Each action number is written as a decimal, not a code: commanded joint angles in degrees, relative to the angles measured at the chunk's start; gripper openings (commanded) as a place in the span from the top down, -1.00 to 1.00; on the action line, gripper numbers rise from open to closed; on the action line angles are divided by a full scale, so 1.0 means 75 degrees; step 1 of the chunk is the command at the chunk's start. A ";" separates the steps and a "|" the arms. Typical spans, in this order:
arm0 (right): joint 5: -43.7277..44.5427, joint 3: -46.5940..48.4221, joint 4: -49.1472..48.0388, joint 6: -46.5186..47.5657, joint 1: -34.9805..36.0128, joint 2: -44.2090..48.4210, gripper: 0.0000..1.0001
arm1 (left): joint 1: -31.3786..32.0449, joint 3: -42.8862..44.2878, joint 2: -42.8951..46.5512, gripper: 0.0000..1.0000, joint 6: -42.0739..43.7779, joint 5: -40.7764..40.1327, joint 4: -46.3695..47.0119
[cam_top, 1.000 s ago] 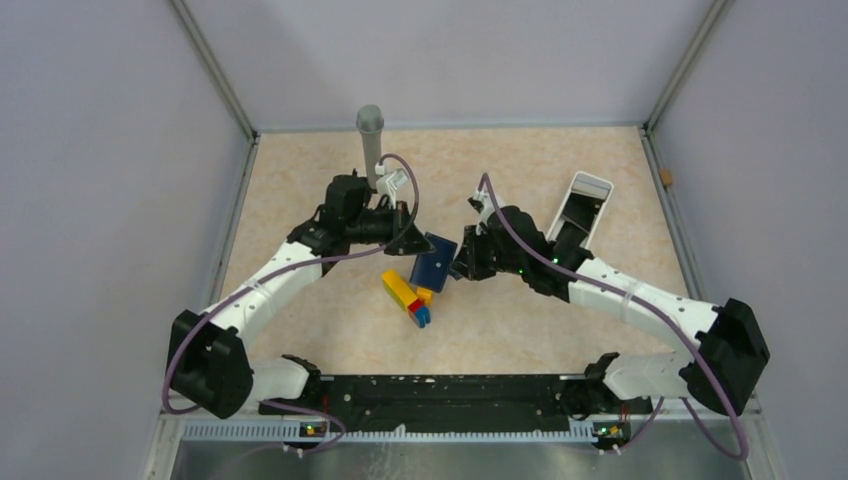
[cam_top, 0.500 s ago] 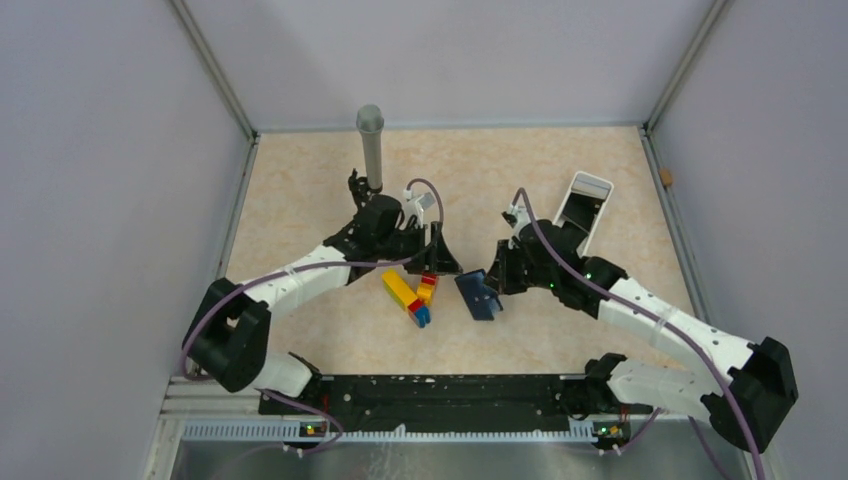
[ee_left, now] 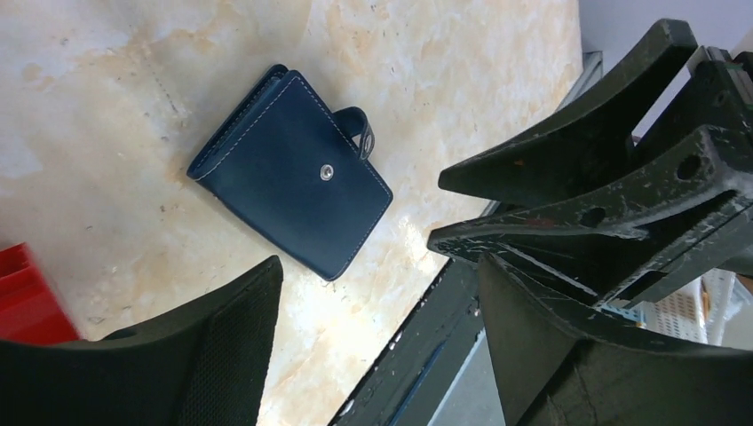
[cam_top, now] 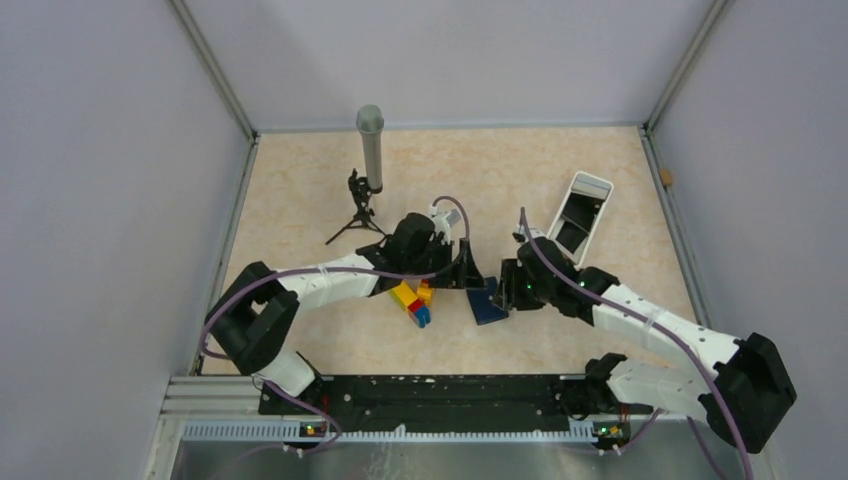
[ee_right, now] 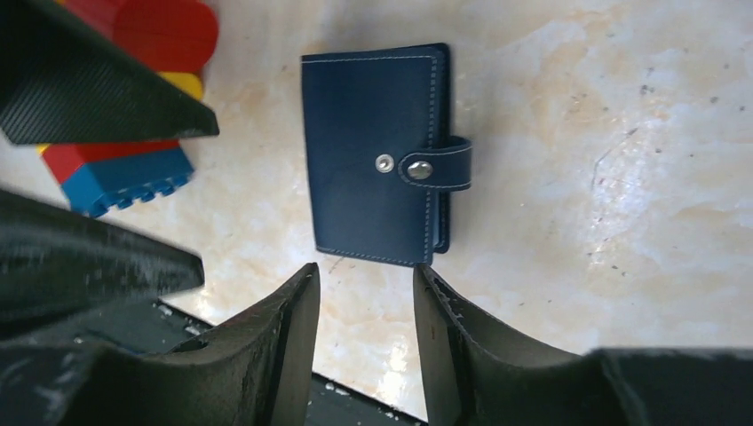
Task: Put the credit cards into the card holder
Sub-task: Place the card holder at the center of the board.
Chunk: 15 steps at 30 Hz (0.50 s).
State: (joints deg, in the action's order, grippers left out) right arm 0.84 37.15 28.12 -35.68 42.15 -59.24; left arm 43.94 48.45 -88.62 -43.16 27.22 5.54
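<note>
The card holder [cam_top: 488, 305] is a navy-blue wallet lying flat and closed on the table, its strap unfastened. My left gripper [cam_top: 471, 274] [ee_left: 380, 266] hovers just left of it, open and empty. My right gripper [cam_top: 508, 288] [ee_right: 364, 271] sits just right of it, open, with only bare table between its fingers. The two grippers stand close together over the wallet, and neither touches it. The credit cards are out of view.
Coloured toy bricks [cam_top: 413, 300] [ee_right: 124, 177] lie just left of the wallet. A grey cylinder on a small black tripod [cam_top: 370, 150] stands at the back left. A white oblong tray [cam_top: 578, 215] lies at the back right. A black rail [cam_top: 440, 390] runs along the near edge.
The wallet went right and nearer in the right gripper and now lies on the table. Both grippers have opened. The left arm followed to the right.
</note>
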 commanded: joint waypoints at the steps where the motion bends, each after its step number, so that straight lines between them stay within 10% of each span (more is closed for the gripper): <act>1: 0.0079 -0.0030 -0.0361 -0.0147 -0.0314 -0.0393 0.15 | 0.0487 0.0636 -0.0199 -0.58 -0.0100 -0.1166 -0.0446; 15: -0.1210 -0.1095 -0.2105 -0.0235 -0.1038 -0.0810 0.28 | 0.0715 0.0443 -0.1099 -0.42 -0.0996 -0.1343 -0.0272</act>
State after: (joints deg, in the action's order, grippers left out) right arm -5.28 29.21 18.31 -37.17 34.92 -64.99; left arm 48.82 51.11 -95.24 -49.21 17.28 2.15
